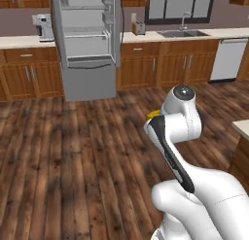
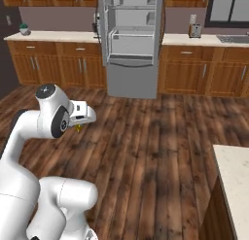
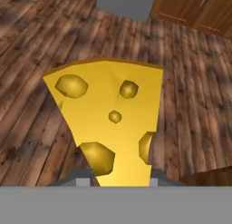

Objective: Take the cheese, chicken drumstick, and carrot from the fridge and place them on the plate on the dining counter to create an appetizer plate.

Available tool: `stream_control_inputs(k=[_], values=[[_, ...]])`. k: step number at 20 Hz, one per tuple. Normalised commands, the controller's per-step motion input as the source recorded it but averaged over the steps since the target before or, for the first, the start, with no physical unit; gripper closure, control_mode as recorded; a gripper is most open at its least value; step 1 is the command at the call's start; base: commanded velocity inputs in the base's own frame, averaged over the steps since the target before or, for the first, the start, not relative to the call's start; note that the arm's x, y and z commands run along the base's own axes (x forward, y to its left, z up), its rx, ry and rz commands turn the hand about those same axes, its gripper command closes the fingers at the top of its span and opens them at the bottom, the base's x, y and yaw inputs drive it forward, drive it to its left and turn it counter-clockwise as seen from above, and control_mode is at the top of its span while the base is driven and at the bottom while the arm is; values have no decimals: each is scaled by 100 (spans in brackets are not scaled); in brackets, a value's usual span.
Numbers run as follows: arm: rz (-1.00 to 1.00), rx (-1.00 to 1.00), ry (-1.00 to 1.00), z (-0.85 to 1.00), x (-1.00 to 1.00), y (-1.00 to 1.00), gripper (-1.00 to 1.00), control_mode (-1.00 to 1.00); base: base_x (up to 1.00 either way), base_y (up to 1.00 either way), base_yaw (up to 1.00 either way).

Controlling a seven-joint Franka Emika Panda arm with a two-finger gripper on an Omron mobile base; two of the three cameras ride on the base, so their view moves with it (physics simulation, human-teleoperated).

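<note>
Cheese (image 3: 111, 123) wedge clamped between the fingers (image 3: 84, 177), above wood floor (image 3: 27, 51), fridge (image 1: 87, 40) open behind

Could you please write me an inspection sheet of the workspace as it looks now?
Surface: dining counter, its visible corner bare; wood floor around.
Job's things: cheese held above the floor; fridge open, its visible shelves bare.
Clutter: toaster and coffee machine on the wall counter.
Grippers: gripper shut on cheese.
Cables: nothing seen.
Surroundings: sink, dishwasher, wooden cabinets.
</note>
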Motion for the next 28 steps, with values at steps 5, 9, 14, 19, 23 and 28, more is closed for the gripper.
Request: stream_control_inputs(k=[5, 9, 14, 19, 23, 28], values=[[0, 0, 0, 0, 0, 0, 100, 100, -100, -38, 0], [0, 0, 0, 0, 0, 0, 100, 100, -100, -39, 0], [0, 0, 0, 0, 0, 0, 100, 100, -100, -35, 0], [0, 0, 0, 0, 0, 0, 100, 100, -100, -30, 0], [0, 0, 0, 0, 0, 0, 100, 100, -100, -28, 0], [0, 0, 0, 0, 0, 0, 100, 100, -100, -24, 0]])
